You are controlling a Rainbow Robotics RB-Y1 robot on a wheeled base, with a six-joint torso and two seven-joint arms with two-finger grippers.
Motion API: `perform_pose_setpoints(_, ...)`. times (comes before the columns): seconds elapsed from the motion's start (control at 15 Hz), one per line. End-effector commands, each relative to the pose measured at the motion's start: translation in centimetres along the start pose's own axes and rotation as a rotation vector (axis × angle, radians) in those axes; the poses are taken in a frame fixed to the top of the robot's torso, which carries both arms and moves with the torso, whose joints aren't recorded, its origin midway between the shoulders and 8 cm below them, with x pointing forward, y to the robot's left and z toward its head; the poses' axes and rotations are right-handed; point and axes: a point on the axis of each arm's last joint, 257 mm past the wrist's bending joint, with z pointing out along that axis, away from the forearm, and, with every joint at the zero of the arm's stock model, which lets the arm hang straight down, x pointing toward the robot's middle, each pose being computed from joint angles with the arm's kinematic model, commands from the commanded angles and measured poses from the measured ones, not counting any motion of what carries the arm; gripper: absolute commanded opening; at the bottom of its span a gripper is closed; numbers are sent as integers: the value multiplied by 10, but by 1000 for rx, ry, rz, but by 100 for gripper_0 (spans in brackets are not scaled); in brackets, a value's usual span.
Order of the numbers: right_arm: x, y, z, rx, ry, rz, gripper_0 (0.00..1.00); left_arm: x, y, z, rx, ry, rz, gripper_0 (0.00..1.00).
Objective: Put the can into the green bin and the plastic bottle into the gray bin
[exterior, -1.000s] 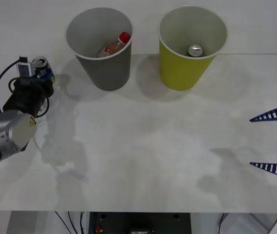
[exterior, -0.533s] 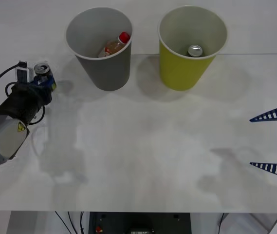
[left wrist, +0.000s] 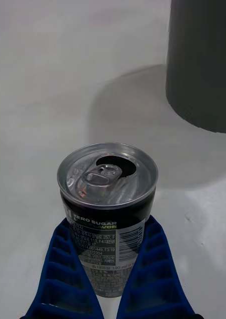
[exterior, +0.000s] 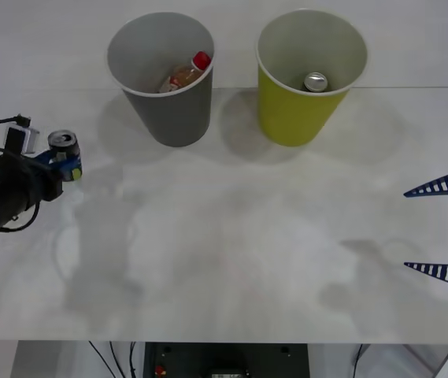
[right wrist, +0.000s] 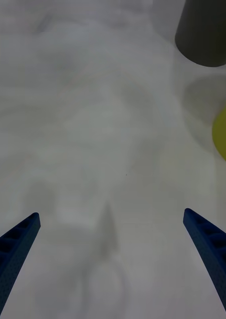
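A wide white table (exterior: 231,260) spans the scene. At its far side stand two large tapered paper-cup-shaped bins, near each other but apart: the dark-gray bin (exterior: 168,110) with a pale gray inside on the left, and the yellow-green bin (exterior: 294,118) with an off-white inside and rim on the right. The gray bin's dark wall also shows in the left wrist view (left wrist: 200,65) and the right wrist view (right wrist: 205,35), where an edge of the green bin (right wrist: 225,132) shows beside it.

The left arm reaches in from the near left edge. Its left gripper (exterior: 64,161) sits left of the gray bin, well apart from it, with its blue ribbed fingers (left wrist: 73,279) clamped on the two sides of a small slim black drink can (left wrist: 108,214) with lime-green marks and an opened silver pull-tab top, held upright (exterior: 64,143). The right gripper (exterior: 444,228) waits at the right edge of the table, its blue fingers (right wrist: 212,254) spread wide apart over bare table.

Inside the gray bin lies a small clear plastic bottle (exterior: 184,73) with orange-tan contents and a red cap, tilted. Inside the green bin a second can (exterior: 315,81) shows its silver top.
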Motion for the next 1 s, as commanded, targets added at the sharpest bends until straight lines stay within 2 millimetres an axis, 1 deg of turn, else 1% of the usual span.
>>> perform_pose_setpoints(0.07, 0, 0, 0, 0, 0, 0, 100, 5, -4, -20, 59, 99, 114, 0)
perform_pose_setpoints(0.2, 0, 0, 0, 0, 0, 0, 100, 4, -11, -37, 115, 166, 174, 0)
perform_pose_setpoints(0.4, 0, 0, 0, 0, 0, 0, 100, -14, -24, -57, 189, 220, 191, 0)
perform_pose_setpoints(0.53, 0, 0, 0, 0, 0, 0, 100, -28, -27, -66, 239, 253, 179, 0)
perform_pose_setpoints(0.67, 0, 0, 0, 0, 0, 0, 100, -51, -22, -82, 281, 282, 178, 0)
perform_pose_setpoints(0.8, 0, 0, 0, 0, 0, 0, 100, -64, -19, -96, 308, 321, 192, 0)
perform_pose_setpoints(0.93, 0, 0, 0, 0, 0, 0, 100, -78, -14, -104, 300, 340, 217, 0)
perform_pose_setpoints(1.0, 0, 0, 0, 0, 0, 0, 100, -87, -11, -108, 292, 341, 177, 0)
